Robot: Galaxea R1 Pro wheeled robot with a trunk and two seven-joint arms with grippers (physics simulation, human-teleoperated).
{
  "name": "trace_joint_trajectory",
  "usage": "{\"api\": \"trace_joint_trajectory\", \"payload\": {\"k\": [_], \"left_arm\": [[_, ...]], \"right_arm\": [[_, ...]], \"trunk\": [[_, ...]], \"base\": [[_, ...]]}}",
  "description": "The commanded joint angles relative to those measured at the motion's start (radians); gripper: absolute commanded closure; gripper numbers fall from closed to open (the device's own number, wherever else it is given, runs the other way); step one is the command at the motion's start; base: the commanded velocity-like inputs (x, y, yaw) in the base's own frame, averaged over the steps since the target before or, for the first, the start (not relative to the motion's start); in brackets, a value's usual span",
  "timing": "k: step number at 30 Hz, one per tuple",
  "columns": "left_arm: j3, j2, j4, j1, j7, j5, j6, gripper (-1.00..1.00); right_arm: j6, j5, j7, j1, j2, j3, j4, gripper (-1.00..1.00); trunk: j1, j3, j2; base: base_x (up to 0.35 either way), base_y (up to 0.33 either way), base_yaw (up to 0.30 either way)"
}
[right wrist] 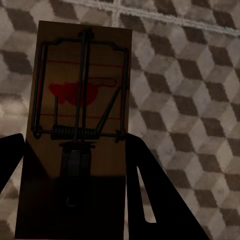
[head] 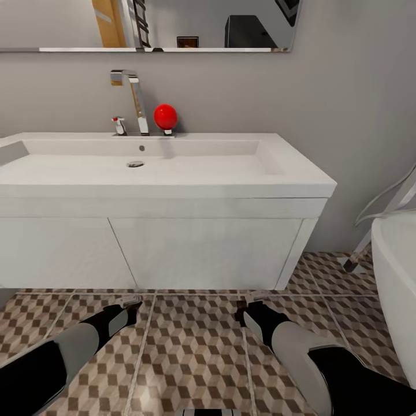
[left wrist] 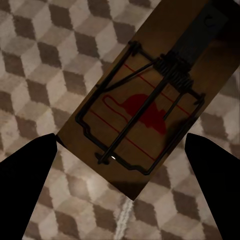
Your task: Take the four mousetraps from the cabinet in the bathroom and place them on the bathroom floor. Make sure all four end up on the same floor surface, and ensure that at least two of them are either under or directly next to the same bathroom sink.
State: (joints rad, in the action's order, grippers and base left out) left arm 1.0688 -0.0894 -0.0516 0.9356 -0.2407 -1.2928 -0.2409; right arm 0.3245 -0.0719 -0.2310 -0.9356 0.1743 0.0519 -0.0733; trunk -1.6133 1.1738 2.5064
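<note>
Two brown wooden mousetraps with wire springs appeared, one clamped in each gripper: left gripper [head: 132, 301] gripped one mousetrap [left wrist: 145, 105], right gripper [head: 249, 300] the other [right wrist: 80, 120], low in frame above the cube-patterned tiled floor [head: 190, 346], before one white rectangular sink [head: 173, 173].

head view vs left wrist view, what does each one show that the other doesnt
Head view alone: the white sink with its chrome tap, a red ball beside the tap, the mirror's lower edge, the bathtub rim, and both arms reaching down in front of the sink.

Left wrist view alone: the mousetrap's face up close, a brown board with dark wire parts and a red mouse print, between the left gripper fingers.

Shared: the cube-patterned bathroom floor.
</note>
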Motion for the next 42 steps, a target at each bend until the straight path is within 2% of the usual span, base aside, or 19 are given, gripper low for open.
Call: {"api": "trace_joint_trajectory", "payload": {"k": [1, 8, 18, 24, 26, 30, 35, 38, 42], "left_arm": [[0.008, -0.001, -0.004, 0.0, -0.008, -0.008, -0.005, 1.0], [0.008, 0.001, -0.005, 0.0, -0.006, -0.008, -0.004, 1.0], [0.008, 0.003, -0.005, 0.0, -0.008, -0.009, -0.007, 1.0], [0.009, 0.039, -0.005, 0.0, -0.012, -0.008, -0.014, 1.0], [0.009, 0.047, -0.005, 0.0, -0.012, -0.007, -0.019, 1.0], [0.01, 0.048, -0.005, 0.004, -0.012, -0.005, -0.023, 1.0], [0.01, 0.049, -0.007, 0.033, -0.012, -0.005, -0.024, 1.0], [0.01, 0.052, -0.011, 0.071, -0.012, -0.007, -0.026, 1.0], [0.01, 0.052, -0.012, 0.082, -0.011, -0.006, -0.026, 1.0]], "right_arm": [[0.008, -0.005, -0.002, 0.0, 0.0, 0.005, -0.002, 1.0], [0.008, -0.005, -0.002, 0.0, 0.0, 0.005, -0.003, 1.0], [0.009, -0.005, -0.001, 0.0, 0.0, 0.005, -0.003, 1.0], [0.018, -0.004, -0.009, 0.0, 0.0, 0.007, -0.003, 1.0], [0.041, -0.003, -0.01, -0.003, 0.0, 0.008, -0.003, 1.0], [0.17, -0.003, -0.007, -0.025, 0.0, 0.008, -0.01, 1.0], [0.188, -0.004, -0.007, -0.039, 0.0, 0.007, -0.022, 1.0], [0.19, -0.003, -0.006, -0.041, 0.0, 0.006, -0.058, 1.0], [0.183, -0.003, -0.003, -0.04, 0.0, 0.005, -0.069, 1.0]], "trunk": [[0.0, 0.001, 0.0], [0.0, 0.001, 0.0], [-0.004, 0.039, 0.003], [-0.007, 0.063, 0.004], [-0.008, 0.07, 0.005], [-0.01, 0.086, 0.005], [-0.012, 0.105, 0.007], [-0.013, 0.117, 0.007], [-0.014, 0.125, 0.008]], "base": [[0.0, 0.0, 0.002], [0.0, 0.0, 0.0], [0.0, 0.0, 0.0], [0.0, 0.0, 0.0], [0.0, 0.0, 0.0], [0.0, 0.0, 0.0], [0.0, 0.0, 0.0], [0.0, 0.0, 0.0], [0.0, 0.0, 0.0]]}}
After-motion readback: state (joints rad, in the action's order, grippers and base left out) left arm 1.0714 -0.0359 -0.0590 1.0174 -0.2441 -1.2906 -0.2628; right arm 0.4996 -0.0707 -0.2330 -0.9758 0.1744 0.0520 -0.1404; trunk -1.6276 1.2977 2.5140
